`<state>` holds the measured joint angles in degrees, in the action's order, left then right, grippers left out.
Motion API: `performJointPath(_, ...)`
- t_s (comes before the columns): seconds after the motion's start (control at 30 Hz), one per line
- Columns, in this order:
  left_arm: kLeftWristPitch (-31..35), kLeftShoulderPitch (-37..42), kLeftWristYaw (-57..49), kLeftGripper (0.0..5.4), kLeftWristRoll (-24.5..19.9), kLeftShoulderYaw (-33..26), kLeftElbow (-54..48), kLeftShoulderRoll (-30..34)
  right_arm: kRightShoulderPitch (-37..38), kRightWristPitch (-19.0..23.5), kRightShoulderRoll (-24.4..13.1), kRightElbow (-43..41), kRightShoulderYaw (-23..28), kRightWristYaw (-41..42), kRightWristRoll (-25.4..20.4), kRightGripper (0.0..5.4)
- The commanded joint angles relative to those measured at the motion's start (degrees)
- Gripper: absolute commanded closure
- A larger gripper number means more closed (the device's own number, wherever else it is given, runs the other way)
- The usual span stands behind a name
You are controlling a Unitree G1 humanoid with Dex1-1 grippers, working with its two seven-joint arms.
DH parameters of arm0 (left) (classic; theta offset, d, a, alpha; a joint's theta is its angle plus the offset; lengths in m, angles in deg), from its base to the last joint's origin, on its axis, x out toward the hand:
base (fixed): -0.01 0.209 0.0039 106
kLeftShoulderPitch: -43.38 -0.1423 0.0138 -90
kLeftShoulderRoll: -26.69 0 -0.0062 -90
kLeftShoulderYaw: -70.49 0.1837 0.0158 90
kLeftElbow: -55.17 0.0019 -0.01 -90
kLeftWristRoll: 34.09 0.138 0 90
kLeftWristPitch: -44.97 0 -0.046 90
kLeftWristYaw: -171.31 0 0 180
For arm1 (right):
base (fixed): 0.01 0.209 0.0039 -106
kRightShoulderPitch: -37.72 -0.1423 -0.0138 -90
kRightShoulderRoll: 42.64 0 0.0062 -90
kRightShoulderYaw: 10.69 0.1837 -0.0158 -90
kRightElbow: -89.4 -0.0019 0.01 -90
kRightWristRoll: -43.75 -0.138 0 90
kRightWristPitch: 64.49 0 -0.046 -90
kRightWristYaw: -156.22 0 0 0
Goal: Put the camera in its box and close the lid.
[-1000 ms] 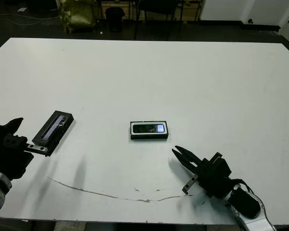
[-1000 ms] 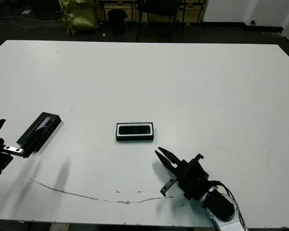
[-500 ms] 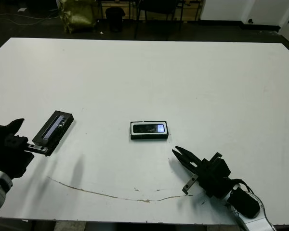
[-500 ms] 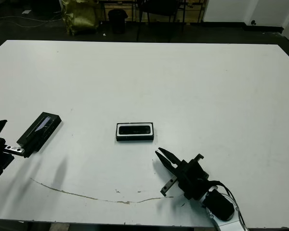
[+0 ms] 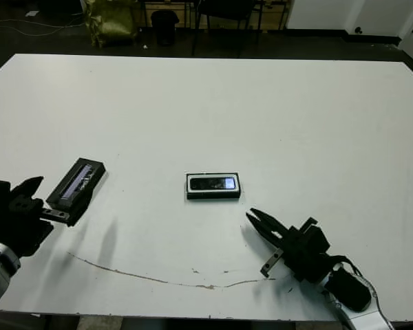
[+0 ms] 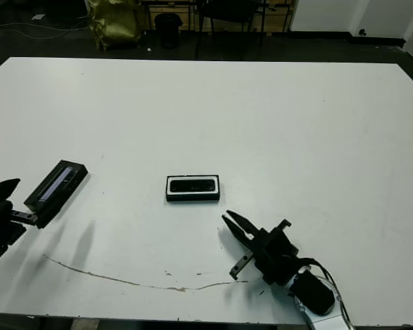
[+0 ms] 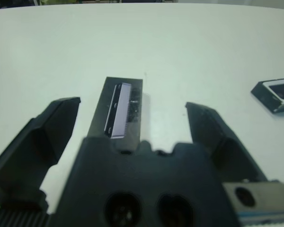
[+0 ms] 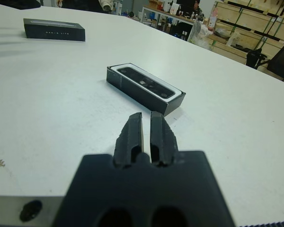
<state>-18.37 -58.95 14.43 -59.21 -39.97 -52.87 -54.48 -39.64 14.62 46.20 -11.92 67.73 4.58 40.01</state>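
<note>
Lid (image 5: 76,187) pickup requires the left gripper (image 7: 132,137), jaws spread wide at the table's left edge, to straddle its long sides squarely before carrying it right to the box (image 5: 213,186), where the camera (image 5: 215,183) lies; right gripper (image 5: 256,221) jaws nearly closed, empty.

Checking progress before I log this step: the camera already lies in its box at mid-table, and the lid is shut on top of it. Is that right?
Not quite. The camera does lie in its box, but the lid is off, lying apart in front of the open left gripper. The left eye view shows it.
</note>
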Motion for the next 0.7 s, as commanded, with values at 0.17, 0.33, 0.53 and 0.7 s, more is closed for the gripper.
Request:
performJointPath(0.17, -1.9, 1.1, 1.7, 0.02, 3.3, 1.6, 5.1, 1.5, 0.4, 1.2, -0.4, 1.0, 0.3, 0.3, -0.7, 5.4)
performJointPath(0.33, -2.5, 1.9, 2.2, 0.02, 3.3, 1.9, 8.0, 0.5, 0.4, 0.0, -0.4, 1.3, 0.2, 0.1, -0.2, 5.4)
performJointPath(0.53, -8.4, 3.7, 5.4, 0.02, 5.7, 4.0, 15.3, 1.1, 0.1, -0.6, -0.6, 2.1, 0.2, -0.1, 0.8, 5.4)
performJointPath(0.7, -14.7, 4.3, 7.6, 0.02, 7.9, 5.6, 19.6, 1.2, 0.6, 1.3, -0.5, 0.8, 0.1, -0.7, 0.9, 5.4)
